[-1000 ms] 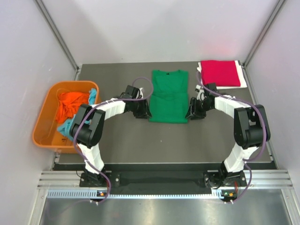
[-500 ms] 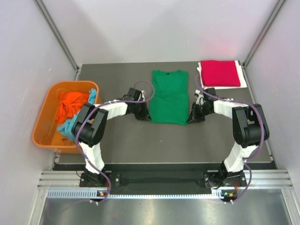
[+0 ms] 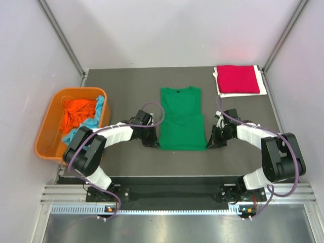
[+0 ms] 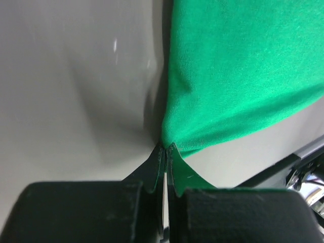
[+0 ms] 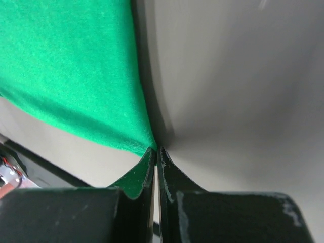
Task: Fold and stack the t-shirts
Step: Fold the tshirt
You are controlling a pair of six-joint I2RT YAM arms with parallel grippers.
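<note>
A bright green t-shirt (image 3: 181,119) lies flat in the middle of the dark table, collar to the back. My left gripper (image 3: 154,142) is shut on its near left hem corner; the left wrist view shows the green cloth (image 4: 238,71) pinched at the fingertips of my left gripper (image 4: 166,147). My right gripper (image 3: 209,143) is shut on the near right corner, and the cloth (image 5: 71,71) runs into the closed tips of my right gripper (image 5: 156,148). A folded crimson t-shirt (image 3: 238,79) rests at the back right. Orange (image 3: 76,111) and light blue (image 3: 99,107) t-shirts lie crumpled in the tub.
An orange plastic tub (image 3: 48,147) stands at the table's left edge. The crimson shirt rests on a folded white t-shirt. Light walls and grey rails close in the table on three sides.
Both grippers have shut on the green shirt's near corners and pulled it toward the near edge; the shirt has slid closer to the arm bases.
</note>
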